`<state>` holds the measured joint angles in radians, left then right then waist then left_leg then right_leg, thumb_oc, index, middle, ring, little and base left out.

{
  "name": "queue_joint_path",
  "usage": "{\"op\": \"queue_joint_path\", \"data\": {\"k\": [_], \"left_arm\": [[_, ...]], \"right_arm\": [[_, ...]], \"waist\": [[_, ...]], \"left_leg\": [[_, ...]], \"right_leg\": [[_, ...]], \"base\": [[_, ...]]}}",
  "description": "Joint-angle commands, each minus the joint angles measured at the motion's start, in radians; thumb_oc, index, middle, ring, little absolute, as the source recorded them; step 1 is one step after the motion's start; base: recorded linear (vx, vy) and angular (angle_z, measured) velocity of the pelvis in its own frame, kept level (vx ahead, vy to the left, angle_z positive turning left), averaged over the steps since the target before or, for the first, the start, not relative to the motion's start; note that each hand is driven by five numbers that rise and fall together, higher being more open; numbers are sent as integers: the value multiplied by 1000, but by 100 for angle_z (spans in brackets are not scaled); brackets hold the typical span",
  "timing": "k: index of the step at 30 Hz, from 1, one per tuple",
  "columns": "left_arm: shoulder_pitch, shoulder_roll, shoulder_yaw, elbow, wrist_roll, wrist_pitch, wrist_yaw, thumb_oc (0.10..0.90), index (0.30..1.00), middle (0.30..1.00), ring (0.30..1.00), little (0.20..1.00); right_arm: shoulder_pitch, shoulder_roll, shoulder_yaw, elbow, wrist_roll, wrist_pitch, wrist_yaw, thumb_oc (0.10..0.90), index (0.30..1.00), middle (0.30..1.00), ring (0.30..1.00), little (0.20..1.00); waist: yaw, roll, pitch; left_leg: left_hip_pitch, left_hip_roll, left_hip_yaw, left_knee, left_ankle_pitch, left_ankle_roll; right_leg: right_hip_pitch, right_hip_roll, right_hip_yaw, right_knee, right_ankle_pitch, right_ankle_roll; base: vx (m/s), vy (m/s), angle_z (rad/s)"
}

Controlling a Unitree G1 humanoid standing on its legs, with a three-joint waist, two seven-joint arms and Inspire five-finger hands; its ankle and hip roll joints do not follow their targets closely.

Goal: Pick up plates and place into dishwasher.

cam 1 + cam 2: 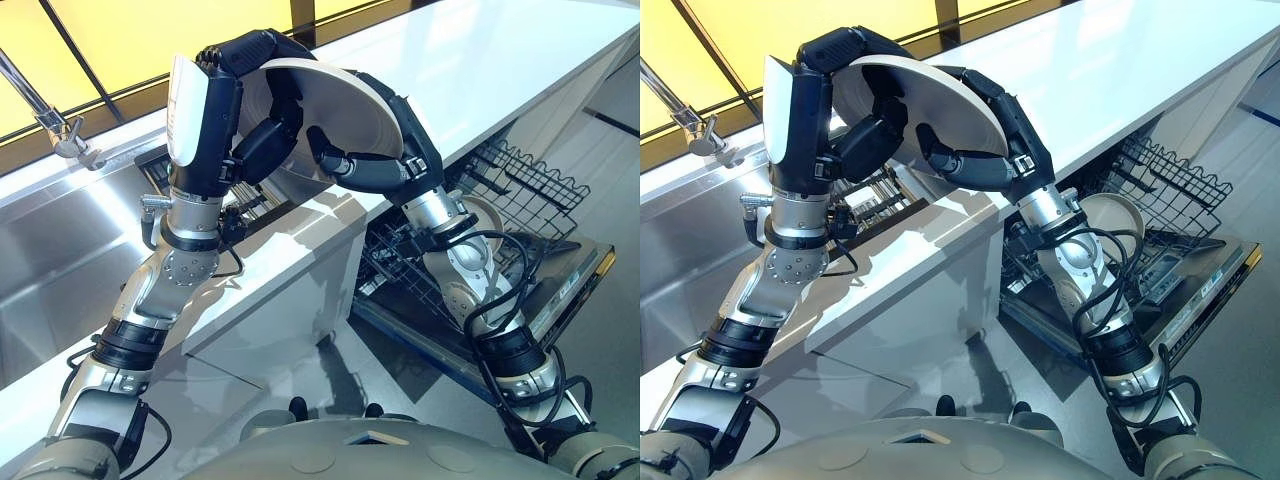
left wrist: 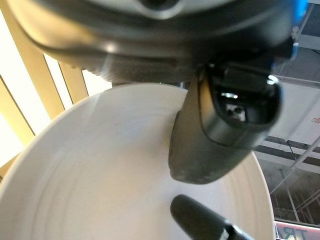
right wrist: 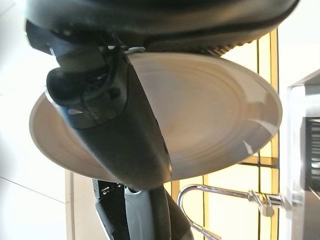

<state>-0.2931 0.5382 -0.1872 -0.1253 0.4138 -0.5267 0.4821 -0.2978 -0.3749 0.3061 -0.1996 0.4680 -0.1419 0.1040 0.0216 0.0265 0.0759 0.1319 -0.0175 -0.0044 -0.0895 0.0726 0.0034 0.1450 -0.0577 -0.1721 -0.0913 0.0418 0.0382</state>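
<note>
Round white ceramic plate (image 1: 335, 110) pinched mid-air by left hand (image 1: 240, 120) & right hand (image 1: 385, 160), fingers curled on rim; open dishwasher's black wire rack (image 1: 530, 185) w/ one plate (image 1: 1110, 215); placing this plate left.

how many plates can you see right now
2. One plate is held up above the white counter between the left robot hand and the right robot hand. Another plate stands in the dishwasher rack; more may be hidden.

Bright window backlight, blurred wrist close-ups
</note>
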Motion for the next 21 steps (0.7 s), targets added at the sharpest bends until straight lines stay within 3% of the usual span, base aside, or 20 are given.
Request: {"op": "queue_joint_path", "data": {"k": [1,8,10,11,17,18,21], "left_arm": [[-44,-23,37,-47,-83,-54,-6,100,300,300,300,200],[74,-11,183,19,-106,-44,35,111,309,309,309,211],[100,-9,230,40,-128,-25,28,421,575,575,575,521],[105,-7,241,46,-142,-16,25,800,900,900,900,900],[144,-17,297,119,-453,63,-228,800,900,900,900,900],[150,-25,300,131,-555,110,-328,800,900,900,900,900],[175,-35,318,154,-680,175,-473,800,900,900,900,900]], "right_arm": [[-44,43,-69,-76,13,-131,-18,100,300,300,300,200],[26,11,-156,-73,-18,-172,-13,100,300,300,300,200],[34,4,-181,-62,-23,-179,-18,100,300,300,300,200],[36,3,-187,-59,-24,-179,-21,100,300,300,300,200],[30,-9,-251,-18,-61,-208,-121,100,300,300,300,200],[25,-15,-273,-2,-71,-219,-165,100,300,300,300,200],[28,-28,-340,38,-91,-242,-250,100,300,300,300,200]], "waist": [[-5,0,-71],[3,-1,-76],[7,0,-78],[8,0,-79],[16,6,-80],[18,7,-78],[21,8,-75]], "left_leg": [[6,-38,44,2,-111,32],[7,-41,37,2,-110,31],[7,-41,34,2,-110,30],[7,-41,33,2,-109,30],[10,-41,27,2,-108,28],[12,-41,26,2,-108,29],[17,-41,25,2,-109,32]], "right_leg": [[-12,72,-15,63,-118,-5],[-11,68,-18,60,-116,-8],[-9,68,-21,60,-117,-9],[-9,67,-22,61,-117,-10],[-7,62,-30,68,-114,-6],[-6,61,-33,70,-113,-4],[-4,60,-37,73,-113,-1]], "base": [[0,0,0],[4,0,0],[32,1,2],[31,3,2],[22,3,4],[30,-11,6],[28,-19,6]]}}
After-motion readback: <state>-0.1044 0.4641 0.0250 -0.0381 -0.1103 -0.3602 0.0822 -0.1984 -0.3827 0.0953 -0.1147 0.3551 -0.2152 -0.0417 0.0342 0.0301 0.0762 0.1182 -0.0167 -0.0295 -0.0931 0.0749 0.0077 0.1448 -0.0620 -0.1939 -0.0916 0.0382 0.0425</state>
